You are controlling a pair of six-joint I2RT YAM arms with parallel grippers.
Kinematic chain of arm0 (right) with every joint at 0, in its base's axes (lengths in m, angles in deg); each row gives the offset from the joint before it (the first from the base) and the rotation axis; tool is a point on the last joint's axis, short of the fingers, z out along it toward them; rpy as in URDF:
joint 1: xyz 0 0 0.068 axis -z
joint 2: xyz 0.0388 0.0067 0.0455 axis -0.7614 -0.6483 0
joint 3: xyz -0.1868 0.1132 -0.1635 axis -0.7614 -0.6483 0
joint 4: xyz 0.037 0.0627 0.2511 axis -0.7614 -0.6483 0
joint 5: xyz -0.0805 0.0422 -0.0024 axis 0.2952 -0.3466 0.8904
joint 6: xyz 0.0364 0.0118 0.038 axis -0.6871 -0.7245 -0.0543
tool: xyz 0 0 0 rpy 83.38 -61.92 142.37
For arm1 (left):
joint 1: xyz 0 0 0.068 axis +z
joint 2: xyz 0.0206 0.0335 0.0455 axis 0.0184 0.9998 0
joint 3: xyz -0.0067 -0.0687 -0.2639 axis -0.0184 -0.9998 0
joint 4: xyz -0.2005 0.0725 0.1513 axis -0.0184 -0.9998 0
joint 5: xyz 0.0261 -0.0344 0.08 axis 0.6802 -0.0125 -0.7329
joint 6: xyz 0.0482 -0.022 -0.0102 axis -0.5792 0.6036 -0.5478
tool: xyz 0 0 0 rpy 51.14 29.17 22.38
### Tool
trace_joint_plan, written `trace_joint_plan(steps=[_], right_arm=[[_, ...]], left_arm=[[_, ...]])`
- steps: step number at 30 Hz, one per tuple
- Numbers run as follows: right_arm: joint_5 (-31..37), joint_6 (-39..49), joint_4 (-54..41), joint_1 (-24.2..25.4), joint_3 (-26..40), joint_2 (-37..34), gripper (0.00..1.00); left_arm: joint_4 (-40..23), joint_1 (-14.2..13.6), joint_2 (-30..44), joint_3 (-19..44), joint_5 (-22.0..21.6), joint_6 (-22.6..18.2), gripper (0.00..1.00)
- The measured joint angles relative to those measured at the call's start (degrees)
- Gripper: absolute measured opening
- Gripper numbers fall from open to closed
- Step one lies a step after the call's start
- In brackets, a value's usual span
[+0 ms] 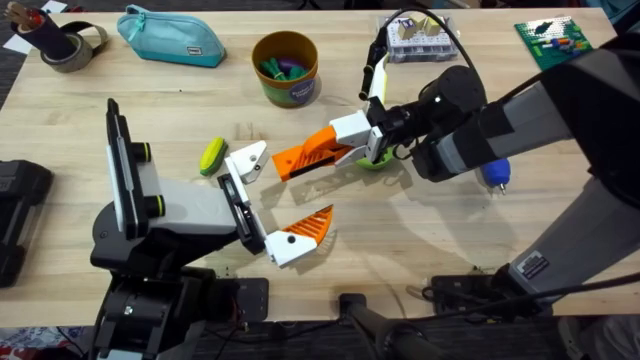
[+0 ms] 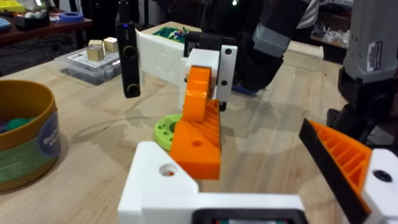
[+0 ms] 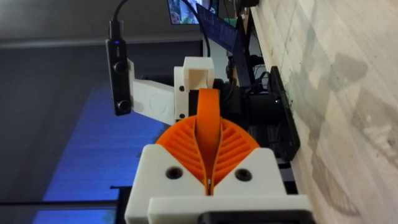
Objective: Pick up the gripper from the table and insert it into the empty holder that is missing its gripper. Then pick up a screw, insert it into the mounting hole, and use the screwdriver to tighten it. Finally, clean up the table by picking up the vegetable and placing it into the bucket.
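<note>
Light-wood table (image 1: 420, 250) under both my arms. Step in hand, as I judge it: seating the gripper (image 1: 312, 152) into the holder (image 1: 246, 162).

My right gripper (image 1: 330, 150) has its pads pressed together on the orange piece, carried clear of the table, its free end just beside the white holder on my left arm's tip.

Left gripper (image 1: 282, 205): spread wide, nothing held; only one orange finger (image 1: 312, 224) fitted.

Next calls for lining the piece's base with the holder's slot, then a straight push.

Bucket (image 1: 285, 68) stands beyond.
</note>
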Motion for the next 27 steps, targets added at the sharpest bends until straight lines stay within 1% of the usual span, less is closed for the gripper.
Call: trace_joint_plan(steps=[7,20,22,23,27], right_arm=[[-0.13,0.6,-1.81,-0.03,-0.03,-0.07,0.018],[-0.86,6.32,-1.85,-0.03,-0.03,0.04,0.019],[-0.97,7.01,-1.9,-0.03,-0.03,0.53,0.019],[-1.0,7.7,-1.88,-0.03,-0.03,2.23,0.019],[-1.0,8.01,-1.76,-0.03,-0.03,4.38,0.019]], left_arm=[[-0.22,0.0,0.19,0.31,-0.12,0.06,0.989],[-0.24,0.0,0.18,0.31,-0.11,0.06,0.989],[-0.24,0.0,0.18,0.31,-0.11,0.06,0.989],[-0.24,0.0,0.19,0.31,-0.11,0.06,0.989],[-0.24,0.0,0.18,0.31,-0.11,0.06,0.989]])
